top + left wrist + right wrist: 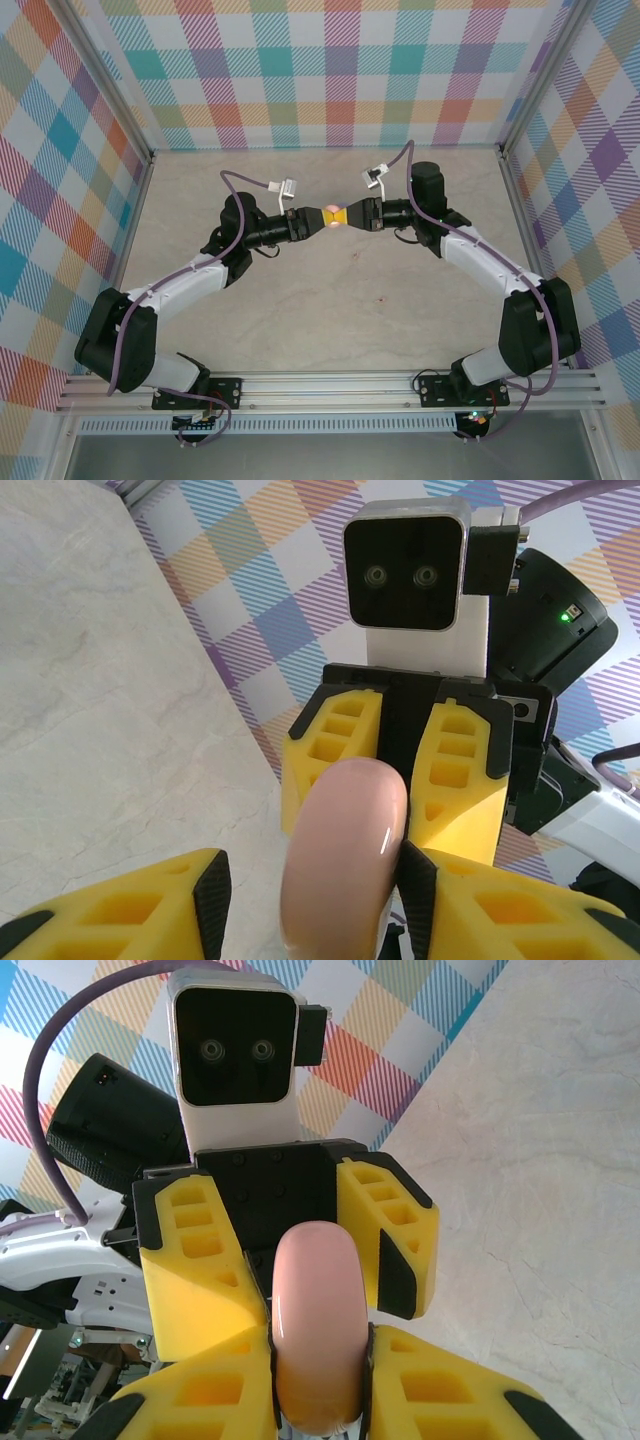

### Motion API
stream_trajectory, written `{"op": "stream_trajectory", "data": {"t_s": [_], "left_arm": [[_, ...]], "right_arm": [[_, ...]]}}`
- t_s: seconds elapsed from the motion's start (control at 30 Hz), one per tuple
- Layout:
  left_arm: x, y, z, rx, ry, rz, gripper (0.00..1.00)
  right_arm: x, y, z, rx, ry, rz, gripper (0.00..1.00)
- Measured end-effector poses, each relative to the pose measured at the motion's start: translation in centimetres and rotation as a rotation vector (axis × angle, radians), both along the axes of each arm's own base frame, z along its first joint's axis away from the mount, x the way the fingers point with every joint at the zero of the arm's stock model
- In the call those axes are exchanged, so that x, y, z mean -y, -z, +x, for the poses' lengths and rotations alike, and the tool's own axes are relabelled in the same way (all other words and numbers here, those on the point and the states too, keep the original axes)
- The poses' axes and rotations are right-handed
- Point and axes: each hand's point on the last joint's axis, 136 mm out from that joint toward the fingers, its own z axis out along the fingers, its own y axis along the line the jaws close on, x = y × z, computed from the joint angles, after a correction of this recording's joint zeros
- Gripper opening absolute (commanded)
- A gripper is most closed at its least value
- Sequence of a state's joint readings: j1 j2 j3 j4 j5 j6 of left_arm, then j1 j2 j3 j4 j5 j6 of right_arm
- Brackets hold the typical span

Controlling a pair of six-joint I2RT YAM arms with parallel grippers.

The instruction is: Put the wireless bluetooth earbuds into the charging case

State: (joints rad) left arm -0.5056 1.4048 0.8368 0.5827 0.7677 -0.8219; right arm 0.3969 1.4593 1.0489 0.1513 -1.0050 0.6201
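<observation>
Charging case (333, 215), pink and glossy, hangs above the bench (300, 320) between both hands' tips. Right wrist view: the right hand (318, 1370) pinches its two sides. Left wrist view: the left hand (312, 890) stands spread, one finger (120, 900) clear of it, the other touching.

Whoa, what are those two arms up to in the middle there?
Two robot arms meet tip to tip above the table. Between them is a pink rounded case, held off the surface. The right tool is clamped on it. The left tool has its fingers spread around the other end with a gap showing, so the right arm appears to be the one carrying the case.
</observation>
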Motion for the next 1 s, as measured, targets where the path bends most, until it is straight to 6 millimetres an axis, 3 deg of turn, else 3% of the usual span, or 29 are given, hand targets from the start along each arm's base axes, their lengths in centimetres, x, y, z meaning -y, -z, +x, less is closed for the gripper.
{"op": "stream_trajectory", "data": {"t_s": [0.23,0.37,0.57,0.77,1.0], "left_arm": [[0.4,-0.8,-0.2,0.016,0.013,-0.01,0.44],[0.7,-1.3,-0.4,0.029,0.02,-0.02,0.35],[0.8,-1.2,-0.5,0.036,0.025,-0.004,0.26],[1.2,-0.9,-0.5,0.061,0.037,0.056,0.25],[1.3,-0.1,-0.7,0.071,0.053,0.12,0.25]], "right_arm": [[0.2,-0.6,-0.1,0.014,0.002,0.007,0.24],[0.3,-0.6,-0.1,0.017,0.005,0.007,0.26],[0.6,-0.6,-0.2,0.023,0.019,-0.007,0.36],[1.1,-0.1,-0.2,0.03,0.061,-0.052,0.45],[1.4,1.1,-0.3,0.02,0.072,-0.096,0.43]]}}
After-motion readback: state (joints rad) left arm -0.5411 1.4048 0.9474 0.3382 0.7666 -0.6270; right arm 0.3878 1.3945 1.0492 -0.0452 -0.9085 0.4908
